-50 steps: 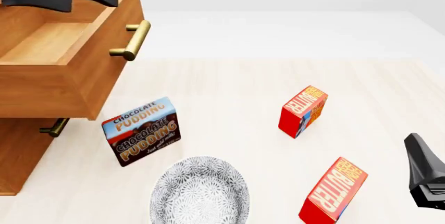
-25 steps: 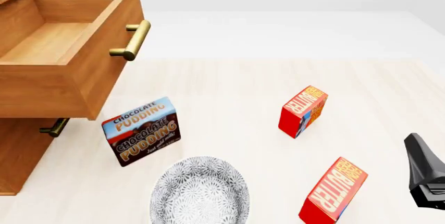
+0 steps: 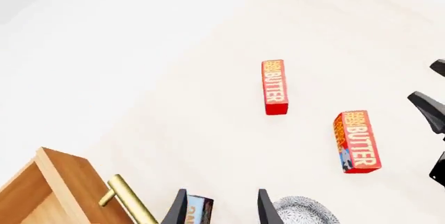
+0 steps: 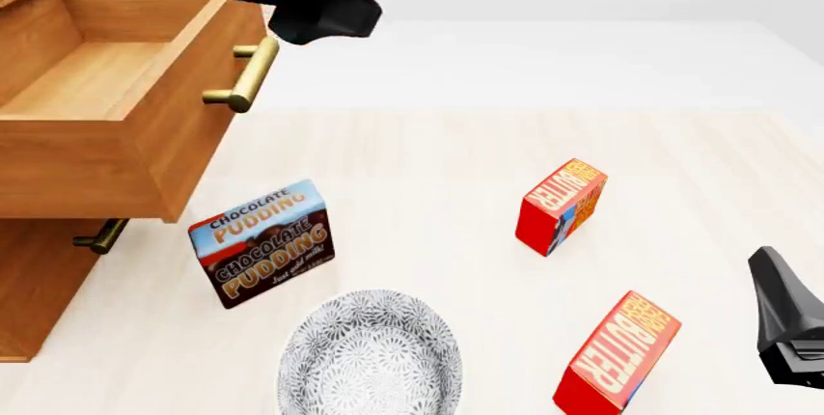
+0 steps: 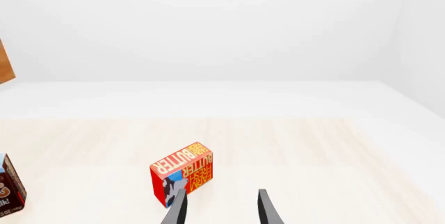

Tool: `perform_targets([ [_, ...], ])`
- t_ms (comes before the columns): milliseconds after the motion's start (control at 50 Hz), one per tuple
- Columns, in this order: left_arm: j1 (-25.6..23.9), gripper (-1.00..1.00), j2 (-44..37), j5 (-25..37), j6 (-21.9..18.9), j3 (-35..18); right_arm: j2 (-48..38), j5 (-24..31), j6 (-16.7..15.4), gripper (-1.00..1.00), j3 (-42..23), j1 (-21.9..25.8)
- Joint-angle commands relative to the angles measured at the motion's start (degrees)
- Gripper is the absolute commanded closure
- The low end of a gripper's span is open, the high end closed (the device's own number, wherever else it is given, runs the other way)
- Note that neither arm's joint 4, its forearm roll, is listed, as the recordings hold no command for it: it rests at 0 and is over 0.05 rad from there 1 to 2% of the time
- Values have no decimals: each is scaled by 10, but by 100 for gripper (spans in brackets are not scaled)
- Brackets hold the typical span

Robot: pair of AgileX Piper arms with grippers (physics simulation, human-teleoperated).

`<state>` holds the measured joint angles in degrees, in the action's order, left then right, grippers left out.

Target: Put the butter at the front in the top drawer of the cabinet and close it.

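While the top drawer [image 4: 123,77] of the cabinet [image 4: 39,270] is sitting pulled out and empty as far as it shows, neither butter is being held yet, so this looks like the reach-and-pick step. The butter at the front [image 4: 618,352] is standing on the bench [image 4: 425,154] near the right gripper [image 5: 220,206], whose jaws are spread fairly wide with nothing between them. The second butter box [image 4: 563,205] is sitting further back, and it is the one showing in the right wrist view. The left gripper [image 3: 221,208] is hanging up near the drawer handle [image 4: 245,72], jaws apart and empty too. Next move is probably the left arm swinging over to the further box, lining the jaws across its narrow sides. The pudding box [image 4: 261,241] and patterned bowl [image 4: 370,352] are sitting well apart from it.
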<state>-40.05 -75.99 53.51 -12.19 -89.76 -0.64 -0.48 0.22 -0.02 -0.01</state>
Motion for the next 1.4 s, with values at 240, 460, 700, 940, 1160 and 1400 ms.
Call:
perform_targets([
  [240, -43, -100, -96, -84, -29, -18, 1, 1, -1, -100, 0, 0],
  [460, -50, -100, -146, -104, 6, -48, 1, 1, -1, -100, 0, 0],
  [700, -70, -100, -218, -119, 35, -94, 1, 1, 0, -100, 0, 0],
  [940, -71, -100, -258, -147, 72, -110, 1, 1, -1, -100, 0, 0],
  [1160, -74, -100, -291, -174, 101, -112, 1, 1, 0, -100, 0, 0],
  [1400, -75, -100, -319, -224, 139, -95, 1, 1, -1, -100, 0, 0],
])
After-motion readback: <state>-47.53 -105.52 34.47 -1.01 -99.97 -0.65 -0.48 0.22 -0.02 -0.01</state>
